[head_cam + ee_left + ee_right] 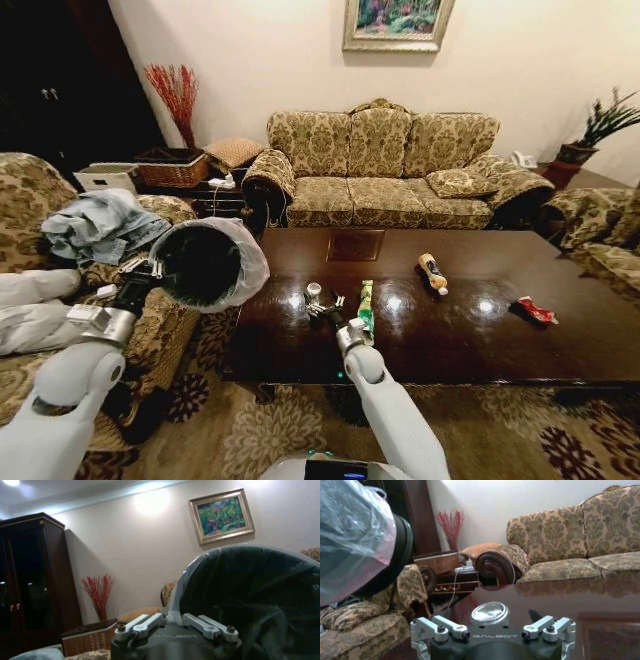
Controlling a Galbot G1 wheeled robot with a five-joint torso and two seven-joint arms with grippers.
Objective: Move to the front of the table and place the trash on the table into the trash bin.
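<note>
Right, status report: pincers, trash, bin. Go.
Left pincer holding the trash bin up, tilted toward the table. Right pincer open just short of the clear bottle. Three other items lying on the table. Nothing in the way.

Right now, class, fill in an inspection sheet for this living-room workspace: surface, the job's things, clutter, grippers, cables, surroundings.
Surface: dark glossy table, lamp reflections on top.
Job's things: small clear bottle with white cap, upright; green-and-white wrapper lying beside it; yellow-brown bottle lying farther right; red wrapper near the right end; trash bin with a plastic liner, held off the table's left end, mouth tipped toward the table.
Clutter: blue clothes on the armchair.
Grippers: left gripper shut on the bin's rim; right gripper open, at the clear bottle.
Cables: white cord and plug on the side table.
Surroundings: patterned sofa, woven basket, framed painting, dark cabinet.
</note>
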